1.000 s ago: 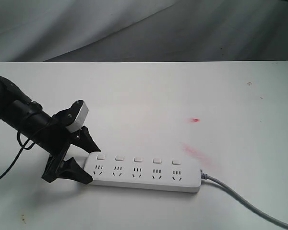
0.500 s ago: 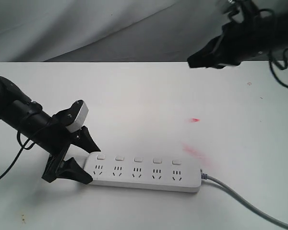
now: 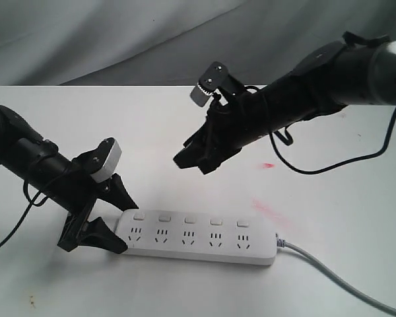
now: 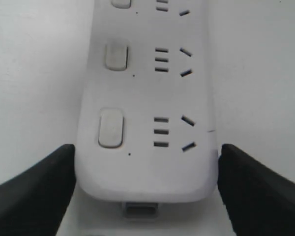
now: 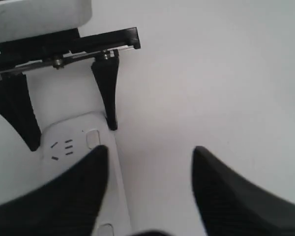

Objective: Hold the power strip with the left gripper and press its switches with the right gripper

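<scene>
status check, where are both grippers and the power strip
Left gripper clamped on power strip end. Right gripper open, hovering above, off the switches. Nothing in between.

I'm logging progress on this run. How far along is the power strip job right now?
Done: the left claw grips the power strip by its end, a finger against each long side. In hand: the right claw, open, hovers above the strip, touching nothing. Left: pressing the switches; none is being touched yet.
</scene>
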Controlling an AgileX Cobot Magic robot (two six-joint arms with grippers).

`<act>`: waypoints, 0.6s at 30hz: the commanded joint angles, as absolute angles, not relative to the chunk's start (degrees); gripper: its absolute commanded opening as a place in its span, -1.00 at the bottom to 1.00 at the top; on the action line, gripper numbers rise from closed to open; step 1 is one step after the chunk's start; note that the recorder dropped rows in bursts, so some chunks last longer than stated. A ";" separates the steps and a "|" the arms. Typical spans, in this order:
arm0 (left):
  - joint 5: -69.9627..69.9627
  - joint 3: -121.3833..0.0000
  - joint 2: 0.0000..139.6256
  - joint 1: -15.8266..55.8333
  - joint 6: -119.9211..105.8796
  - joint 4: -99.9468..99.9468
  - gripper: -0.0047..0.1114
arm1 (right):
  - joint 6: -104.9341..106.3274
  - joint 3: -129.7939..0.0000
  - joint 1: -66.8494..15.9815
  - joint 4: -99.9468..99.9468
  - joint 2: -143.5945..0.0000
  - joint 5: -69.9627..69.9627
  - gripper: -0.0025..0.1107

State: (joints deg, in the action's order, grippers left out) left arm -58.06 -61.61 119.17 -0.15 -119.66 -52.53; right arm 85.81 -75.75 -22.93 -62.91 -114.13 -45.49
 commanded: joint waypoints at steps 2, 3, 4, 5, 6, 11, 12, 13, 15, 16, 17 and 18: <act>-57.42 -61.67 119.41 0.00 -119.96 -53.17 -0.10 | 86.91 -76.13 -25.87 -65.09 -114.38 -39.45 0.39; -57.42 -61.67 119.41 0.00 -119.96 -53.17 -0.10 | 86.91 -76.13 -26.15 -65.09 -114.38 -38.51 0.38; -57.42 -61.67 119.41 0.00 -119.96 -53.17 -0.10 | 86.91 -76.13 -26.49 -65.09 -114.38 -37.56 0.38; -57.42 -61.67 119.41 0.00 -119.96 -53.17 -0.10 | 86.91 -76.13 -26.79 -65.09 -114.38 -36.28 0.38; -57.42 -61.67 119.41 0.00 -119.96 -53.17 -0.10 | 86.91 -76.13 -26.89 -65.09 -114.38 -35.39 0.38; -57.42 -61.67 119.41 0.00 -119.96 -53.17 -0.10 | 82.47 -76.13 -26.89 -65.50 -114.38 -35.59 0.38; -57.42 -61.67 119.41 0.00 -119.96 -53.17 -0.10 | 82.21 -76.13 -26.89 -64.77 -114.38 -36.16 0.38; -57.42 -61.67 119.41 0.00 -119.96 -53.17 -0.10 | 84.28 -76.13 -26.89 -64.45 -114.38 -36.72 0.38; -57.42 -61.67 119.41 0.00 -119.96 -53.17 -0.10 | 87.69 -76.13 -27.21 -65.78 -114.38 -36.25 0.38; -57.42 -61.67 119.41 0.00 -119.96 -53.17 -0.10 | 87.99 -76.13 -27.44 -65.78 -114.38 -35.57 0.38; -57.42 -61.67 119.41 0.00 -119.96 -53.17 -0.10 | 88.12 -76.13 -28.21 -65.78 -114.53 -34.57 0.38; -57.42 -61.67 119.41 0.00 -119.96 -53.17 -0.10 | 88.83 -76.13 -29.04 -65.78 -115.14 -33.90 0.38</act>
